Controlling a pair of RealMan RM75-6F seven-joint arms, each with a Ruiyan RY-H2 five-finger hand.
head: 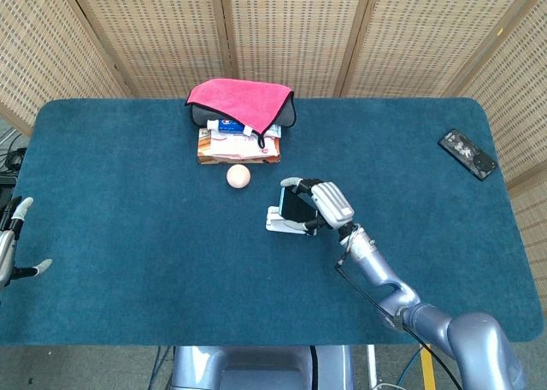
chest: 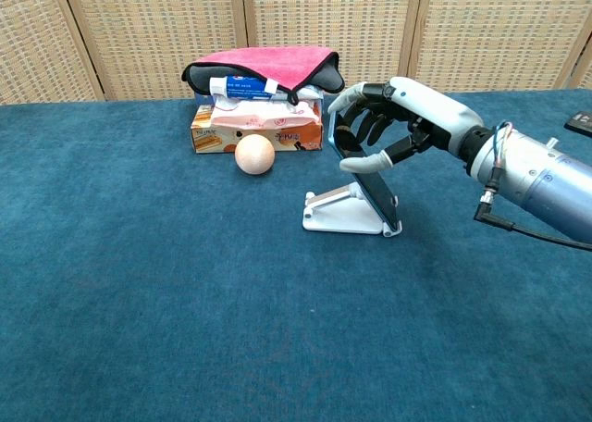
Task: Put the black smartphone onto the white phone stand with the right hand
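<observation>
**Phone on the stand, right hand around its top**

The right hand (chest: 393,117) is wrapped over the upper end of the phone (chest: 375,186), thumb under the front edge and the other fingers (chest: 356,126) curled over the top, so it is gripping the phone. The phone leans tilted on the stand (chest: 338,214), with its lower end down at the stand's front lip; from the chest view I cannot tell whether it sits fully in the lip or just touches it. The stand rests flat on the blue table (chest: 139,302), near the middle.

From the head view the same grouping shows: right hand (head: 329,203) over the phone (head: 297,207), stand (head: 278,222) poking out on the side toward the left arm.

Behind the stand, and apart from it, sits a small peach ball (chest: 254,154), touching or just in front of a tissue pack (chest: 259,124). On top of the pack lies a pink cloth (chest: 259,63) draped over a dark pouch.

A dark remote control lies flat near the far right corner of the table, well apart from everything else.

The left hand (head: 13,245) hangs off the table's left edge, fingers apart, holding nothing.
</observation>
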